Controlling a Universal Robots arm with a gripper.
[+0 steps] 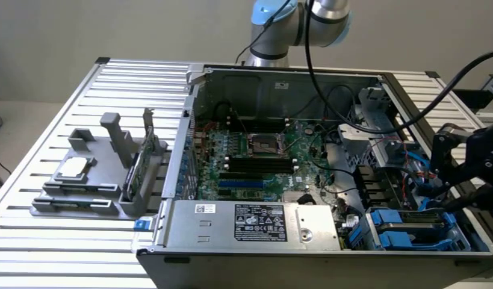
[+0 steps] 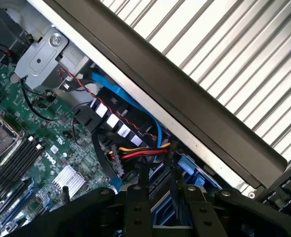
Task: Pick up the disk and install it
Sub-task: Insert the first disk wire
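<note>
**Slatted bench, open tower: your gripper hangs at the drive bay**

Ribbed aluminium table (image 1: 37,253) carries an open computer case (image 1: 198,108) lying on its side, motherboard (image 1: 254,156) facing up. A silver power supply (image 1: 254,223) with stickers fills the near edge. On the exterior view's left, well apart from the case, a grey fixture (image 1: 85,192) holds a small square chip (image 1: 76,168).

Your gripper (image 1: 459,195) sits low at the case's near corner on the exterior view's right, just above the disk (image 1: 423,221). The disk lies in the drive bay there, framed by its blue carrier.

From the wrist, your gripper (image 2: 160,192) has its jaws partway apart, gripping nothing, with the disk (image 2: 187,165) showing between and past them. You cannot tell whether a finger touches it.

A blue data cable (image 2: 135,106) and red-and-yellow wires (image 2: 140,150) crowd the bay's inner side. The dark case wall (image 2: 195,113) runs close along the outer side, with bare table slats beyond it.
</note>
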